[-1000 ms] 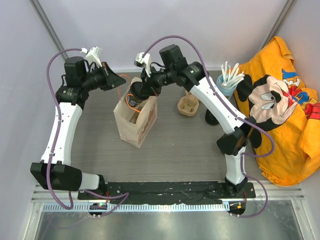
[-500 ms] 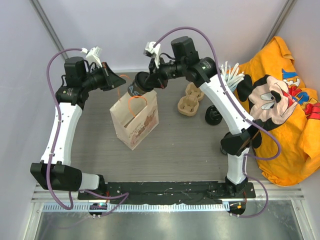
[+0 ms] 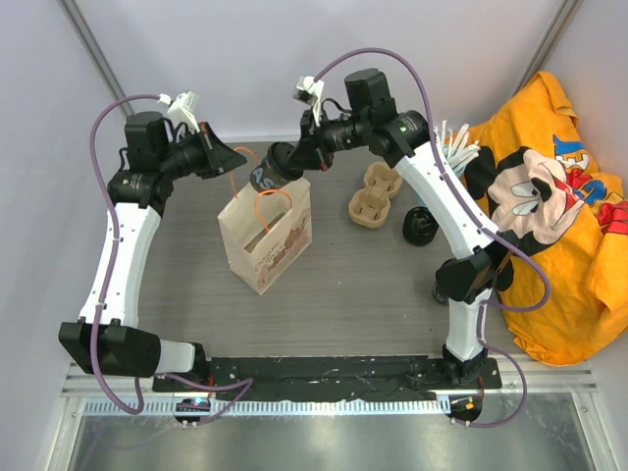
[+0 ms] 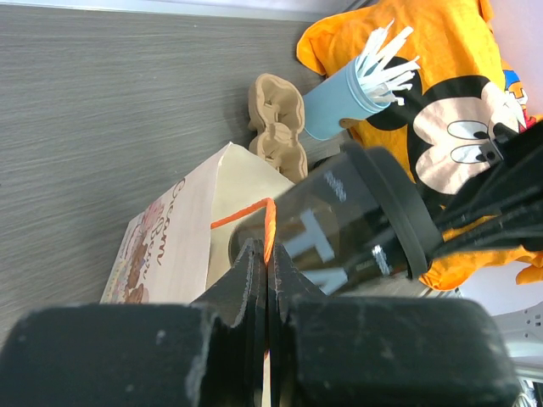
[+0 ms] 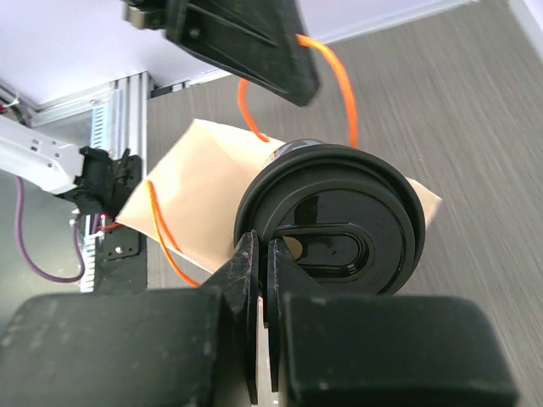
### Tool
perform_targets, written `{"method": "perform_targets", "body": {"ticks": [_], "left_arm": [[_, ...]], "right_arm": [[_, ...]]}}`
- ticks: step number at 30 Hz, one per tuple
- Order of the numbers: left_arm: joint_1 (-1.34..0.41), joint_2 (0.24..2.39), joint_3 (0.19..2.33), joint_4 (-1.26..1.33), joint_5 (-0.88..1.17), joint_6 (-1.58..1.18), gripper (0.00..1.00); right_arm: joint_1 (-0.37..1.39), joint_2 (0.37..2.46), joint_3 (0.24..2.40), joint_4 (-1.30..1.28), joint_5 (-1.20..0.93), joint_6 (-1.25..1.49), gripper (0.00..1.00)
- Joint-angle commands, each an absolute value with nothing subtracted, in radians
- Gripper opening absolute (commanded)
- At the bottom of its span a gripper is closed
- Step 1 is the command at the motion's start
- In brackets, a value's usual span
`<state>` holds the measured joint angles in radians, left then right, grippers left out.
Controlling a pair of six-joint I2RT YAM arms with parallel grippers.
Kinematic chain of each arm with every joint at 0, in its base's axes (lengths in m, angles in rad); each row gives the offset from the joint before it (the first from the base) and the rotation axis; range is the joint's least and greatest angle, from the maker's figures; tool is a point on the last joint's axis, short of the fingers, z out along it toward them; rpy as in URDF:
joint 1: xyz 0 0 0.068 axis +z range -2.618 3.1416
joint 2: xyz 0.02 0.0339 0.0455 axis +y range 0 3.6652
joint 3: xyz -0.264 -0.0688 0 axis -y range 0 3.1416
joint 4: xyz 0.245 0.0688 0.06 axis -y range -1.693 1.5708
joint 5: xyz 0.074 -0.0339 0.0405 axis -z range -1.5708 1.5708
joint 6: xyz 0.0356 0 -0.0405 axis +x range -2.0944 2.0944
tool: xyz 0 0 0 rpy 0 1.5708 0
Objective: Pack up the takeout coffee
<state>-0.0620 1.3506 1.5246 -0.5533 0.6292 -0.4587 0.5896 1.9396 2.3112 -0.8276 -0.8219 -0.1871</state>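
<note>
Our left claw (image 4: 267, 254) pinches the orange string handle (image 4: 270, 222), opening the tan paper bag (image 3: 275, 245) beneath our right claw (image 5: 263, 254), clamped on the black-lidded plastic cup (image 5: 339, 225).

— What do the arms look like?
— The left arm (image 3: 123, 255) and the right arm (image 3: 446, 206) match: smooth white shells on the long links, blocky black housings at the joints.
— Any wiring showing?
— A purple cable (image 3: 96, 132) runs in a loose loop outside each arm.
— And the ends?
— A small white bracket (image 3: 183, 103) sits by each wrist. The left gripper (image 4: 265, 254) and right gripper (image 5: 261, 254) have flat, matte black fingers. Both bases sit on one black plate (image 3: 334, 371).
</note>
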Motion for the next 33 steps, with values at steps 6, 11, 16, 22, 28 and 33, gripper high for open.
{"method": "perform_targets", "body": {"ticks": [6,11,16,22,28,33], "left_arm": [[-0.055,1.324,1.529,-0.546,0.632,-0.440,0.02],[-0.055,1.324,1.534,-0.546,0.634,-0.439,0.02],[-0.055,1.325,1.534,-0.540,0.643,-0.448,0.02],[-0.055,1.321,1.536,-0.540,0.646,-0.448,0.02],[-0.055,1.322,1.542,-0.534,0.653,-0.454,0.02],[-0.055,1.316,1.540,-0.532,0.664,-0.462,0.02]], "right_arm": [[0.637,1.910,2.315,-0.830,-0.839,-0.172,0.01],[0.649,1.921,2.312,-0.894,-0.833,-0.198,0.01],[0.666,1.956,2.322,-0.908,-0.799,-0.206,0.01],[0.678,2.000,2.347,-0.919,-0.782,-0.195,0.01],[0.699,2.029,2.345,-0.946,-0.755,-0.207,0.01],[0.710,2.054,2.367,-0.930,-0.686,-0.187,0.01]]}}
